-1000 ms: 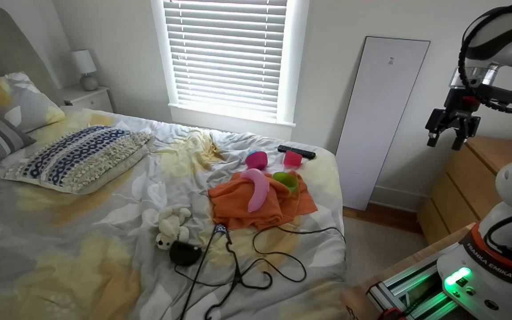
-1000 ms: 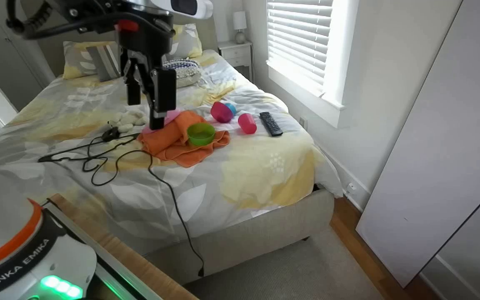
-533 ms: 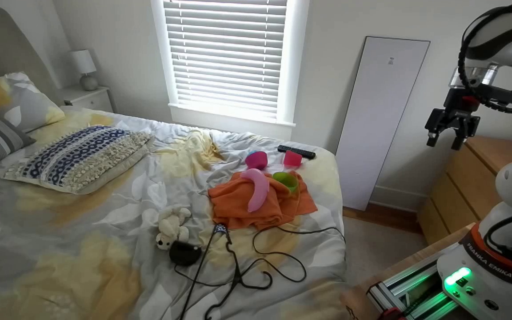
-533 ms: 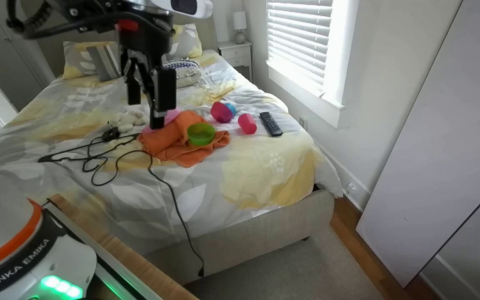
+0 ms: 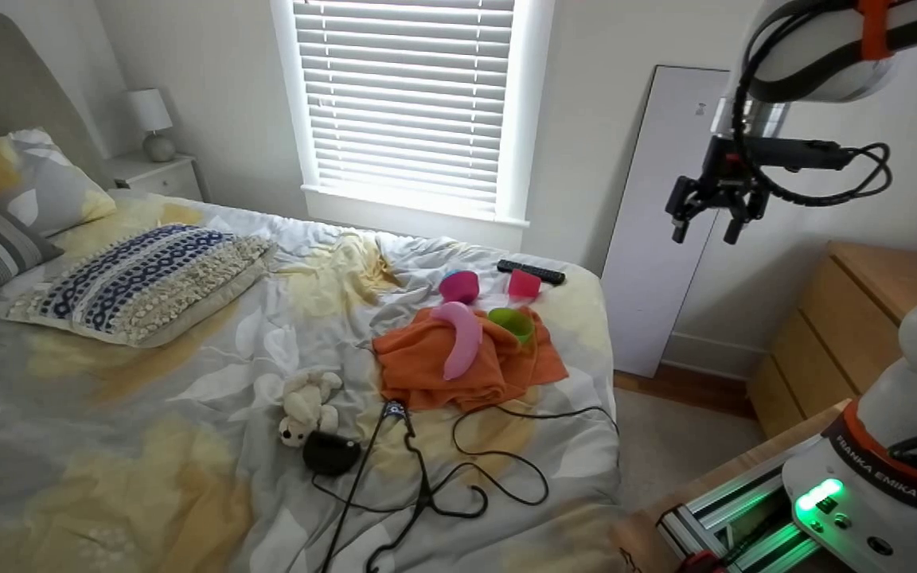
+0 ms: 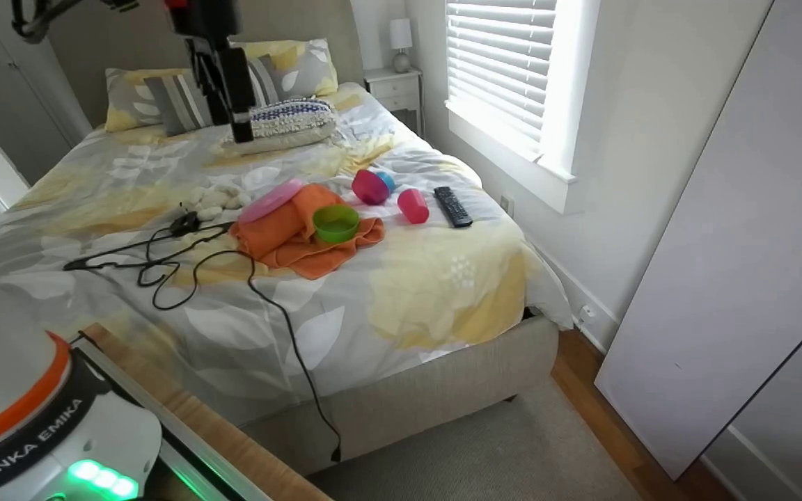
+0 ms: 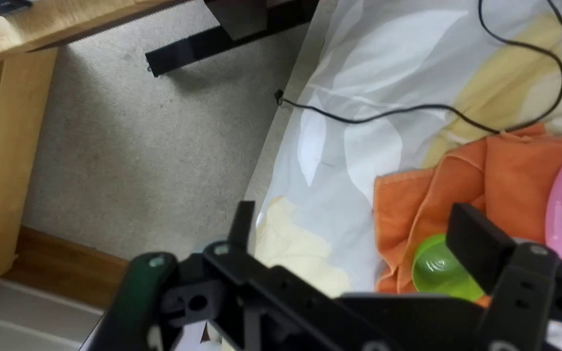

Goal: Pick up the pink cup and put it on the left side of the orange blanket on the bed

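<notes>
The pink cup (image 5: 524, 285) lies on its side on the bed near the remote, beyond the orange blanket; it also shows in an exterior view (image 6: 413, 206). The orange blanket (image 5: 419, 358) lies bunched near the bed's end (image 6: 276, 240) and shows in the wrist view (image 7: 403, 195). A green bowl (image 6: 335, 224) and a pink banana-shaped thing (image 5: 462, 338) rest on it. My gripper (image 5: 706, 231) is open and empty, high above and apart from these things. Its fingers (image 7: 354, 229) are wide apart in the wrist view, where the pink cup is out of view.
A magenta bowl (image 5: 459, 288) with something blue behind it lies beside the pink cup. A black remote (image 6: 452, 207), a plush toy (image 5: 309, 406), a black hanger (image 5: 424, 497) and a cable (image 6: 282, 306) are on the bed. A white board (image 5: 657, 239) leans against the wall.
My gripper has moved left in an exterior view, away from the dresser and toward the bed; in both exterior views it sits higher in the picture. The objects on the bed have not moved.
</notes>
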